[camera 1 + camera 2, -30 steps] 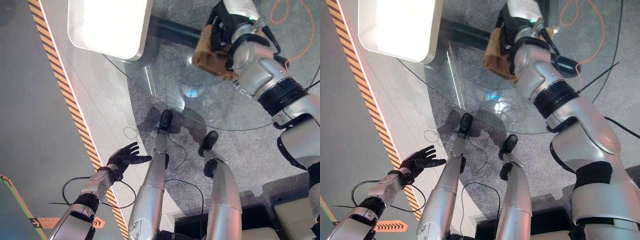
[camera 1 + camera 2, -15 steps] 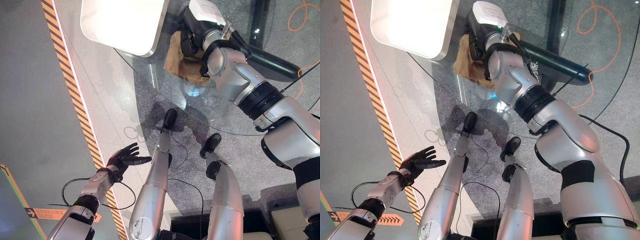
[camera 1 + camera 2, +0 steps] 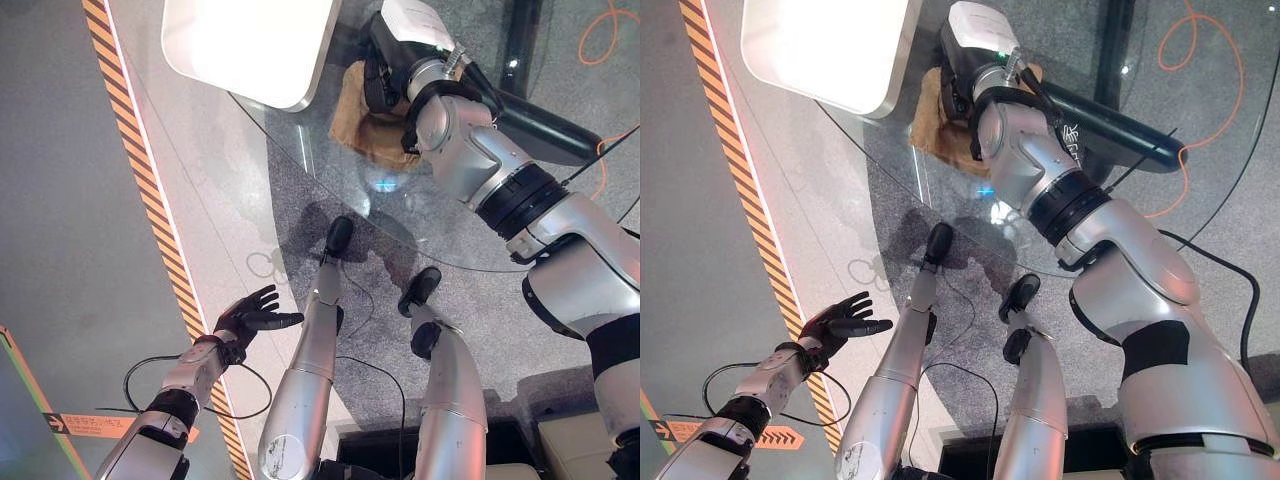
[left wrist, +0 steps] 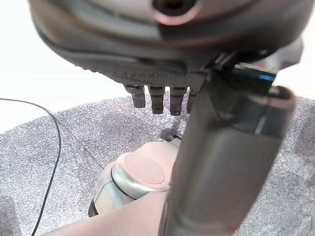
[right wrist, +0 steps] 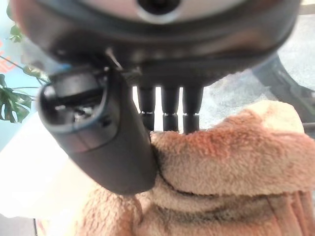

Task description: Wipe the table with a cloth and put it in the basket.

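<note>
White tray point(image 3: 250, 45) blocks cloth's point(image 3: 365, 100) left side.

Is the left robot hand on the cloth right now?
No: the left robot hand hangs open over the floor, while the right robot hand is on the cloth.

Fluffy tan cloth point(image 5: 231, 162), glossy glass table point(image 3: 330, 175), speckled grey carpet point(image 3: 520, 320)
</note>
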Robot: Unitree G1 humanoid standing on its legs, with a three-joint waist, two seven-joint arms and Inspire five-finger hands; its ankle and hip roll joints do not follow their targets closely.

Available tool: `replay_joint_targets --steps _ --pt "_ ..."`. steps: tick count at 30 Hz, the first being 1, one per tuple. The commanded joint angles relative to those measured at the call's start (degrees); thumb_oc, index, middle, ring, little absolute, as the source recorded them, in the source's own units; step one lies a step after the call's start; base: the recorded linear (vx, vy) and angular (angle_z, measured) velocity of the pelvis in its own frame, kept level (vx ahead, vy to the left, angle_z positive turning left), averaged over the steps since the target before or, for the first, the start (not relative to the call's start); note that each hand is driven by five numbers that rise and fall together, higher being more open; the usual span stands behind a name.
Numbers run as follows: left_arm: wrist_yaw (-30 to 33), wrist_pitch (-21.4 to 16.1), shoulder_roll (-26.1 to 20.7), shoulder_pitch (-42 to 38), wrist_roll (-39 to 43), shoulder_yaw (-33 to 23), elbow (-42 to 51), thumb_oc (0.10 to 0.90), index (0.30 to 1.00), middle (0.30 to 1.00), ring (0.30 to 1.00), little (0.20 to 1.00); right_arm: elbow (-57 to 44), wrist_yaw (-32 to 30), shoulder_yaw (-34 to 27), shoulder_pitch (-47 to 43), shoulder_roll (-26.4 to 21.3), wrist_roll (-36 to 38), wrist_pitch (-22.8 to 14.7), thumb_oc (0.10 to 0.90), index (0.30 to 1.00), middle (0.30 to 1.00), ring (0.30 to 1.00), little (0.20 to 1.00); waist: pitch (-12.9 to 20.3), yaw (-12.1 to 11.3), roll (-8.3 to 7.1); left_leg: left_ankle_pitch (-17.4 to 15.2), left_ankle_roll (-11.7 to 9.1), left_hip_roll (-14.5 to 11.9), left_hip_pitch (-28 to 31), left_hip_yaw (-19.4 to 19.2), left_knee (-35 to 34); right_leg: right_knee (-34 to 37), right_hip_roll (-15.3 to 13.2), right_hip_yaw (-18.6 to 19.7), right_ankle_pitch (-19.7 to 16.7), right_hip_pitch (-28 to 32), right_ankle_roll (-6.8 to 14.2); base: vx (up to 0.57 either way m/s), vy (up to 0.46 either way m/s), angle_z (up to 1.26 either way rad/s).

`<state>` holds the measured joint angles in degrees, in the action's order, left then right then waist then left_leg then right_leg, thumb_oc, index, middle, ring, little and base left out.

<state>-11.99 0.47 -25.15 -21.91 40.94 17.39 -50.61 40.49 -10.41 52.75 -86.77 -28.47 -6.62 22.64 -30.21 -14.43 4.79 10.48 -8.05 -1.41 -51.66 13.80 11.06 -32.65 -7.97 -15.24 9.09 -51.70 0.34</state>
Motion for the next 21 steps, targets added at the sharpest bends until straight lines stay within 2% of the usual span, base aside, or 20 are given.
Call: replay_joint_targets --steps 1,7,15,21 --pt "-0.4 -1.2 -3.3 4.6 1.5 1.3 -0.8 0.8 0.9 0.9 0.9 0.9 2.2 -9.5 -1.7 -5.5 -1.3 2.5 -1.6 0.1 0.3 0.3 0.3 0.2 0.4 -0.7 -2.34 -7.1 8.2 7.2 1.2 -4.6 6.4 15.8 2.0 1.5 -12.0 4.6 4.1 0.0 -0.04 0.01" --pt "-0.2 -2.3 -4.0 6.1 1.7 1.7 0.1 0.8 0.9 0.9 0.9 0.9 8.2 -16.1 -2.0 -7.4 -5.3 8.4 -2.8 0.1 0.3 0.3 0.3 0.2 0.4 -0.7 -2.69 -7.2 8.2 7.0 1.1 -4.3 6.3 16.0 1.9 1.2 -12.4 4.7 4.4 0.0 -0.036 0.03" --pt "-0.3 -2.9 -4.7 7.5 3.0 2.0 0.6 0.8 0.9 0.9 0.9 0.9 13.3 -22.6 -2.4 -8.7 -11.9 15.3 -2.5 0.1 0.3 0.3 0.3 0.2 0.4 0.3 -2.38 -7.6 8.3 6.9 0.9 -4.7 6.6 15.7 2.0 1.8 -12.3 4.0 4.2 -0.01 0.003 0.05" --pt "-0.7 -3.1 -4.9 7.6 4.1 2.4 0.5 0.8 0.9 0.9 0.9 0.9 18.2 -26.2 -4.1 -8.9 -15.3 19.9 -3.8 0.1 0.3 0.3 0.3 0.2 0.4 1.0 -2.09 -7.9 8.3 6.7 1.0 -5.1 6.6 15.7 1.9 2.3 -12.2 3.7 4.2 0.0 0.0 0.0"
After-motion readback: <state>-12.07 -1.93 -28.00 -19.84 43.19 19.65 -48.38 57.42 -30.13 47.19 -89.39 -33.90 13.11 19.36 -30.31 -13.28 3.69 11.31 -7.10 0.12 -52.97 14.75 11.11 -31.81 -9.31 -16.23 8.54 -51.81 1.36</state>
